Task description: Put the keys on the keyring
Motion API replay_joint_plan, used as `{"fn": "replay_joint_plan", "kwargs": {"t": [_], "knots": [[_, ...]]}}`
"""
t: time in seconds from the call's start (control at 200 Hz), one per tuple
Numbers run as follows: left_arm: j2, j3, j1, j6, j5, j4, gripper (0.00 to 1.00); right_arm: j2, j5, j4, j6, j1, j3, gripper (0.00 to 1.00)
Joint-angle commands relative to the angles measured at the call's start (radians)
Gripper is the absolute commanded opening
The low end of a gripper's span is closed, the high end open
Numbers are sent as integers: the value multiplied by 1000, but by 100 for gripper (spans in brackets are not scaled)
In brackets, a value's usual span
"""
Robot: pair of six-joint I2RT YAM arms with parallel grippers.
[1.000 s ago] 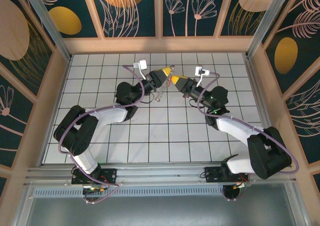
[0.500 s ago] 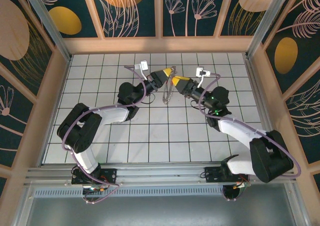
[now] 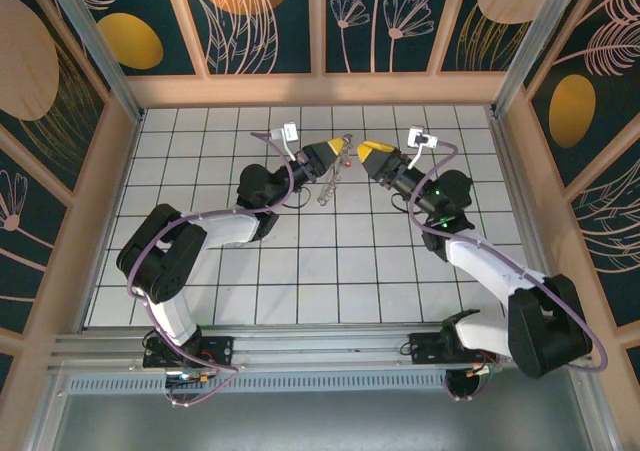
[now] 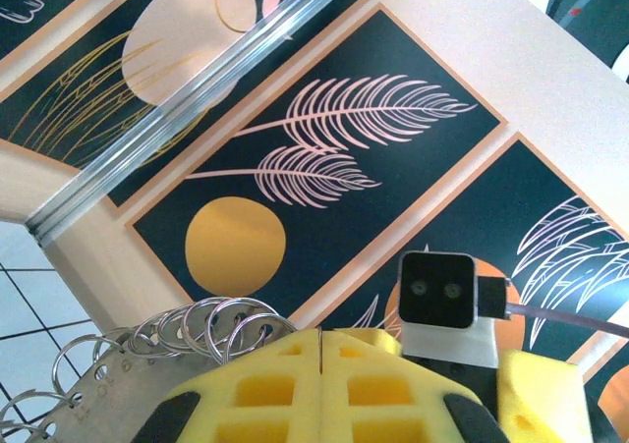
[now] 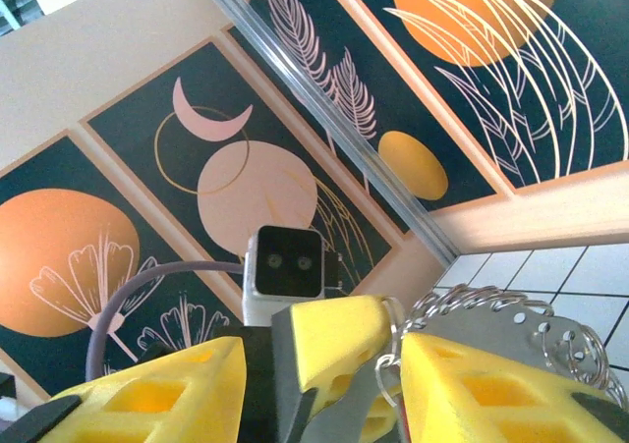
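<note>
1. The right jaws have let go since a moment ago. Their yellow pads now stand apart, and the right arm has drawn back. From above, a small gap shows between the two tips, which were meeting before.
2. The left jaws are pressed together, their pads flush along one seam and clamped on the keyring.
3. In the right wrist view, the tip of the left jaws and some of the keyring's wire coils sit in the gap between the parted pads. I cannot tell whether anything there touches.
4. The keyring droops from the left tip as a silvery loop over the far middle tiles. I cannot make out whether its lower end reaches the tabletop.
5. A small red speck at the top of the loop, between the two tips, may be the key. It is too small to be sure.
6. The tabletop is a grid of white tiles. Wood-framed walls around it carry dark panels with orange discs and pale leaves, and an aluminium rail runs along the near edge.
</note>
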Motion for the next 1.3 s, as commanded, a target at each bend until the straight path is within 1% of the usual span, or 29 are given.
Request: {"fn": "replay_joint_plan", "kwargs": {"t": [0.0,0.15,0.415,0.496,0.581,0.751,0.901,1.036,1.246,1.296], "knots": [[-2,20,-5,3,11,51,0,51,-11,97,41,-4,48,44],[-3,16,-3,7,10,45,0,90,-18,124,62,4,64,41],[-1,18,-6,5,11,46,0,130,-15,136,62,32,79,41],[0,16,-6,2,10,48,0,146,-18,137,62,41,93,40],[-2,15,-5,3,9,48,0,164,-21,139,63,49,106,35],[-5,12,-5,5,9,48,0,177,-24,144,62,54,112,23],[-4,13,-5,7,8,47,0,176,-20,150,64,54,97,15],[-4,15,-4,6,7,47,0,173,-18,152,62,55,78,0],[-1,21,-4,15,10,39,0,178,-20,147,55,47,78,0],[-11,21,-4,36,10,15,10,181,-32,139,51,39,85,0]]}}
